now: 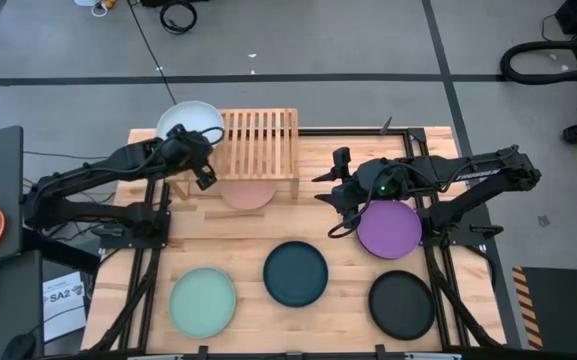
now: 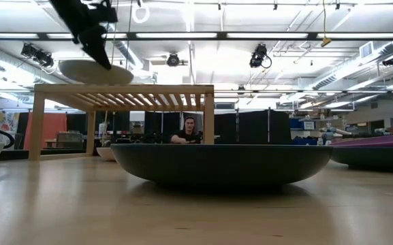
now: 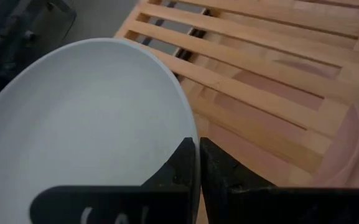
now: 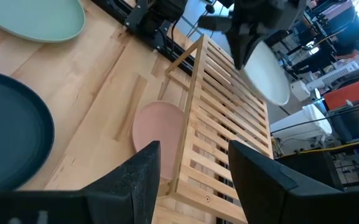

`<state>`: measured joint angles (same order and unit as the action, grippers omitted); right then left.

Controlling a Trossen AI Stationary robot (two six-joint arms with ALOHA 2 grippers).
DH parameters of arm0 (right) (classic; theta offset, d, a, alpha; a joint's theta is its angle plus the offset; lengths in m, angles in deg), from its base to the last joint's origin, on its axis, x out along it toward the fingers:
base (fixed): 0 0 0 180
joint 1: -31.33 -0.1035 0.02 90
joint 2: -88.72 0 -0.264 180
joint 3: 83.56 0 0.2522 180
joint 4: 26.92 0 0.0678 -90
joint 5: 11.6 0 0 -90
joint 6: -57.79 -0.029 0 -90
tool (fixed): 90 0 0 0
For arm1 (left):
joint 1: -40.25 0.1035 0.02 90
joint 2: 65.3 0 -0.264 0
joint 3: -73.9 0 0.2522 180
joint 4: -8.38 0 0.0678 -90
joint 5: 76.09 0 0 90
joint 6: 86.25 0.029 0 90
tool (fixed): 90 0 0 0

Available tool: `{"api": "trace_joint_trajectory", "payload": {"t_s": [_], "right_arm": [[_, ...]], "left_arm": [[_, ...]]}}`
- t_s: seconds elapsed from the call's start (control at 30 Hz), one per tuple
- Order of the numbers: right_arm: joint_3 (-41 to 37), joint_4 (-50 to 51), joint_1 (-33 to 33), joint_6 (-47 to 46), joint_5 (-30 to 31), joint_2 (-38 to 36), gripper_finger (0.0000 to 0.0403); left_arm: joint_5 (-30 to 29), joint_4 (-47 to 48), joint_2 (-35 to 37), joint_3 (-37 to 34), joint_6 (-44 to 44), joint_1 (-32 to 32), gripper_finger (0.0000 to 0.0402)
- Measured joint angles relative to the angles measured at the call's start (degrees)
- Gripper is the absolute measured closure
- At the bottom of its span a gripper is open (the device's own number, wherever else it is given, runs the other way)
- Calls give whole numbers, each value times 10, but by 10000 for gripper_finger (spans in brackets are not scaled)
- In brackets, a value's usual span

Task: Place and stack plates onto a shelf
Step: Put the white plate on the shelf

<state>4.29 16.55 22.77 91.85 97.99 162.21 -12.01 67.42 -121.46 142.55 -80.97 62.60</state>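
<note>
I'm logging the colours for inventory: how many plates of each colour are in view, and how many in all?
Pale blue-white plate, held over the shelf by the left gripper: 1
Pink plate, under the shelf: 1
Purple plate: 1
Dark teal plate: 1
Mint green plate: 1
Black plate: 1
Total: 6 plates

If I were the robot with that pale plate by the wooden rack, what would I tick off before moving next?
1. Grip: left gripper is shut on the rim of the pale plate: ok.
2. Height: in the low view the plate hangs just above the shelf top: ok.
3. Position: from above, most of the plate lies over the shelf's left part: ok.
4. Slatted top bare for landing: ok.
5. Pink plate underneath, partly sticking out in front: ok.
6. Right gripper open, over the table short of the shelf: ok.
</note>
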Motion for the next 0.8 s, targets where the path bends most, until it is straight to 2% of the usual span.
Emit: {"api": "trace_joint_trajectory", "payload": {"t_s": [0.17,0.47,0.8], "right_arm": [[0,0,0,0,-1,0,210],[0,0,0,0,-2,0,210],[0,0,0,0,-2,0,210]], "left_arm": [[44,-50,-1,-40,14,37,387],[101,-52,-1,-44,11,75,379],[105,-52,-1,-44,14,78,374]]}}
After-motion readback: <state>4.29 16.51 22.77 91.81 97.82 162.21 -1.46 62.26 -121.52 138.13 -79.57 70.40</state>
